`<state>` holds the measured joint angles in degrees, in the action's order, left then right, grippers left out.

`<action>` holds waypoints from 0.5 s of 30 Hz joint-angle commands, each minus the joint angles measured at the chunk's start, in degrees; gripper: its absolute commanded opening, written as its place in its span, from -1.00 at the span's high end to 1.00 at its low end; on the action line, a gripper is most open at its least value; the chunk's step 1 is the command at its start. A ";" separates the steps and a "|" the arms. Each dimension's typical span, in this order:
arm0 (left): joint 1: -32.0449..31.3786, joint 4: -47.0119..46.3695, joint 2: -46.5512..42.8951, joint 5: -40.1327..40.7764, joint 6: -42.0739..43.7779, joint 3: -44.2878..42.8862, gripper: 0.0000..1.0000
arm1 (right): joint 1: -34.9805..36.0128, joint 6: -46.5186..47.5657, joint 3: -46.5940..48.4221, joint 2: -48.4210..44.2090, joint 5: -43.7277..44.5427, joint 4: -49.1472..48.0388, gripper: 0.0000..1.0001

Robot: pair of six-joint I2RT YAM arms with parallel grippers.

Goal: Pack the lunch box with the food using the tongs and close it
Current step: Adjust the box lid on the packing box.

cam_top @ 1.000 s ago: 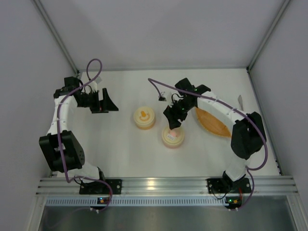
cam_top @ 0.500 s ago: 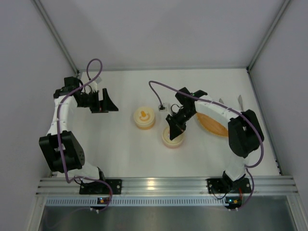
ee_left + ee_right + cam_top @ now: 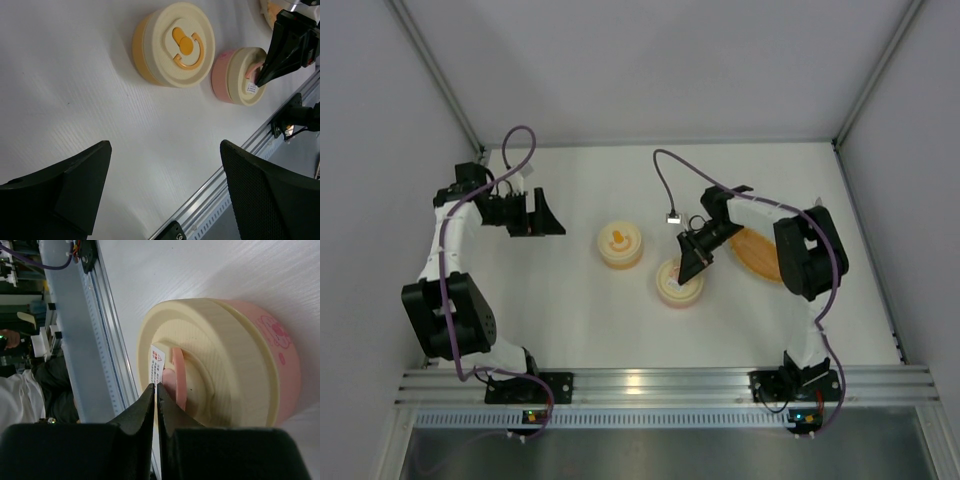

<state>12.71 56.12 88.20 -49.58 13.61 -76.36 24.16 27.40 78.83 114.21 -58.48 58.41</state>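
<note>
Two round lunch boxes with cream lids stand mid-table: an orange one (image 3: 620,245) (image 3: 172,45) and a pink one (image 3: 678,285) (image 3: 235,75) (image 3: 240,355). My right gripper (image 3: 688,268) (image 3: 156,386) is shut, its tips on the pink box's lid beside the pink handle (image 3: 177,377), touching the edge of a white label (image 3: 156,362). I cannot tell whether the label is pinched. My left gripper (image 3: 535,215) (image 3: 165,145) hangs open over bare table at the far left, holding nothing. The tongs and the food are hidden.
An orange boat-shaped tray (image 3: 760,258) lies right of the pink box, partly under the right arm. The aluminium rail (image 3: 640,382) (image 3: 75,330) runs along the near edge. White walls close in the table at the back and both sides.
The right gripper came down onto the pink box's lid and shut, while the right arm folded in over the tray. The left arm stayed put.
</note>
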 commanded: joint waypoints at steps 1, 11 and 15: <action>-0.75 -4.87 -1.81 2.54 0.98 0.51 -0.89 | -0.52 2.04 1.51 1.27 -3.66 0.39 0.94; -10.15 -7.25 10.31 10.19 1.34 -7.14 -0.61 | -2.10 4.42 1.85 0.05 -9.98 3.72 0.80; -14.90 -9.79 15.23 12.31 0.46 -9.42 -0.47 | -2.28 5.99 6.50 -2.67 -9.55 9.06 0.22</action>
<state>0.21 49.76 101.65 -39.46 13.65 -82.85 22.44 29.74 80.53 115.90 -64.47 62.70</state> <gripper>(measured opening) 0.743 0.352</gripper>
